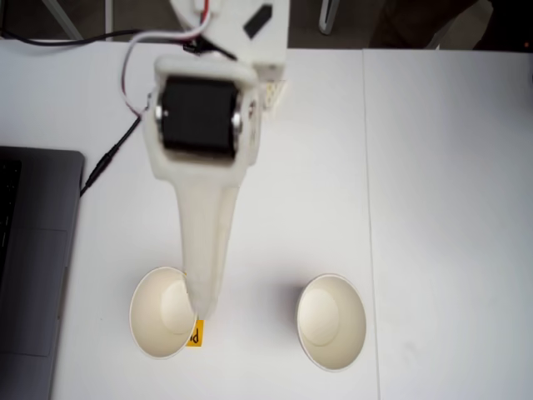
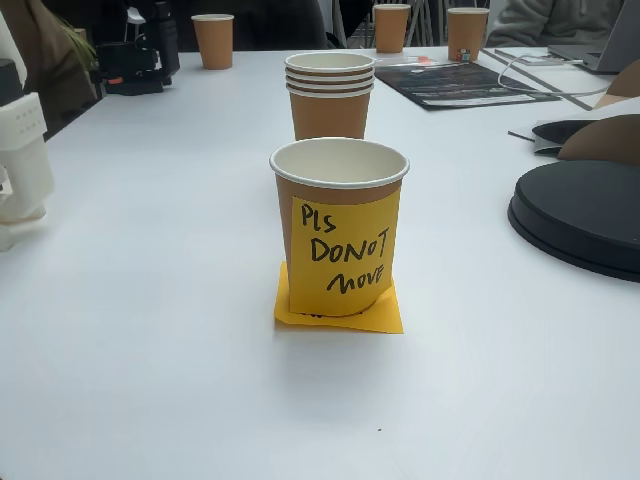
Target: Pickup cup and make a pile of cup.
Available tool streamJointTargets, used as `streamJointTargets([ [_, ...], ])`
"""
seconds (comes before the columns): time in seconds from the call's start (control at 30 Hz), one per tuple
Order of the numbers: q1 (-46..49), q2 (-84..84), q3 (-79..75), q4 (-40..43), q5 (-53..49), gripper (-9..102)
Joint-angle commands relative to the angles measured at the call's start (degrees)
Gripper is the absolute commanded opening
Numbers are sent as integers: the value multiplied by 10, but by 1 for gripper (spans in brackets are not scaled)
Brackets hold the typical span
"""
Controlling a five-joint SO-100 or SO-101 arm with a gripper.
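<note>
We have yet to reach the cup (image 1: pixel 162 312) – our gripper (image 1: pixel 200 304) is clear of it – and nothing is lifted; the pile (image 1: pixel 331 322) waits beside it

An office or meeting room is suggested: a long white table (image 2: pixel 150 330) is shared by a grey laptop (image 1: pixel 29 250), brown paper cups stacked in a pile (image 2: pixel 330 95), a dark printed sheet (image 2: pixel 465 82) and seated people at the far end (image 2: pixel 545 20)

Claw (image 1: pixel 198 307) tips clear of cup (image 1: pixel 162 312).
</note>
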Motion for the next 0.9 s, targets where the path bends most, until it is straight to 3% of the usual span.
streamJointTargets([
  [0.0, 43, -8, -40, -10, -5, -6],
  [0.2, 92, -45, -40, 9, -5, -6],
  [0.6, 100, -108, -50, 206, -5, -6],
  [0.87, 100, -155, -50, 252, -5, -6],
])
